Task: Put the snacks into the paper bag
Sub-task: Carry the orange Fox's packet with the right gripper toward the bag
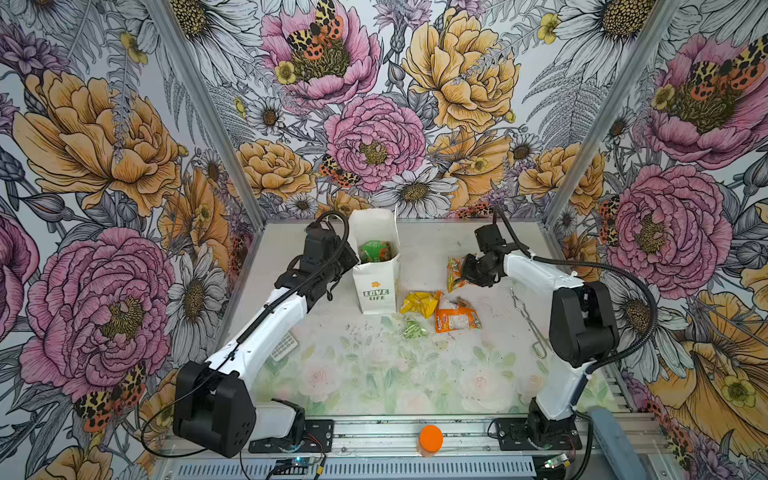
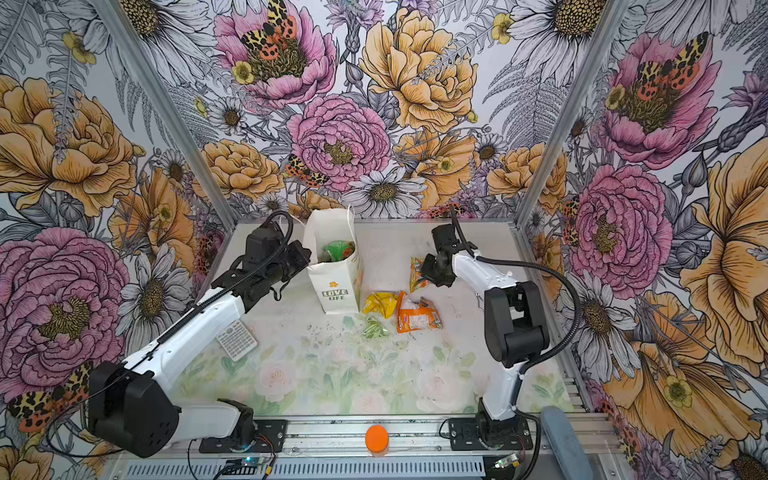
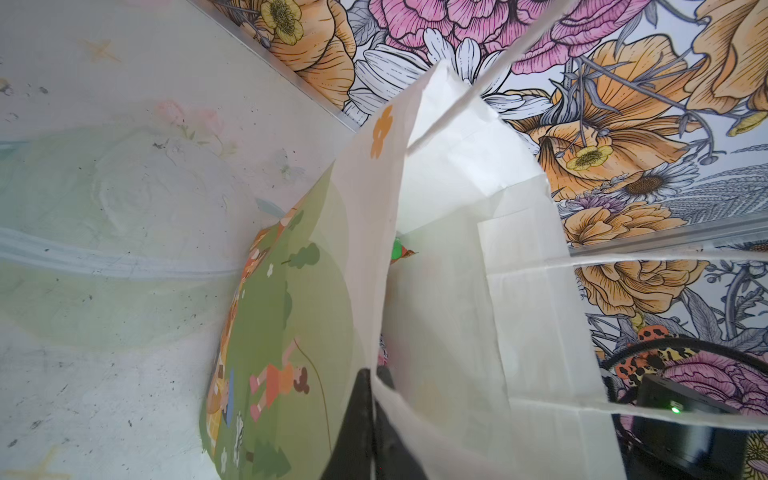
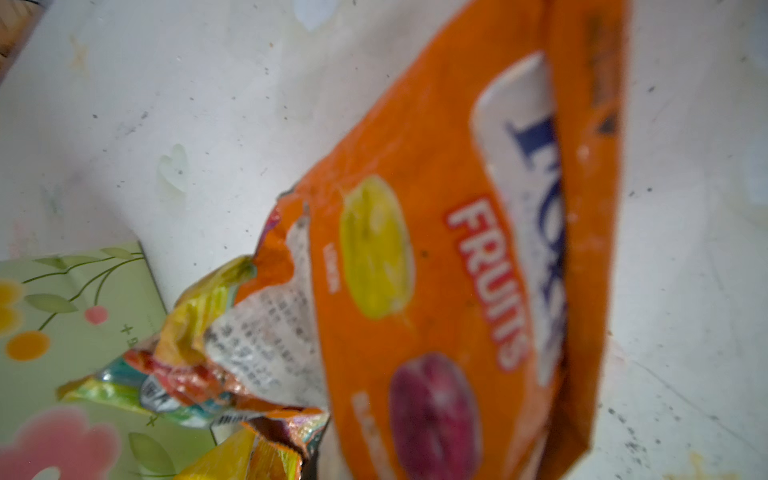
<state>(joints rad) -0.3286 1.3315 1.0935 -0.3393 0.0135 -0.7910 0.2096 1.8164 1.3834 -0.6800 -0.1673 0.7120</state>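
Note:
The white paper bag (image 1: 376,291) (image 2: 337,293) stands upright at the back of the table, mouth open, with a bright green packet (image 1: 373,250) (image 2: 336,250) inside. My left gripper (image 3: 376,374) is shut on the bag's rim at its left side (image 1: 352,261). My right gripper (image 1: 468,270) (image 2: 424,272) is shut on an orange FOX'S packet (image 1: 455,272) (image 4: 436,249), held above the table to the right of the bag; its fingers are hidden in the right wrist view. On the table lie a yellow packet (image 1: 419,303), a second orange packet (image 1: 457,320) and a small pale green packet (image 1: 413,328).
Metal tongs (image 1: 530,324) lie by the right arm. A calculator (image 2: 237,338) sits under the left arm. An orange-lidded jar (image 1: 430,440) stands on the front rail. Flowered walls close in the table on three sides.

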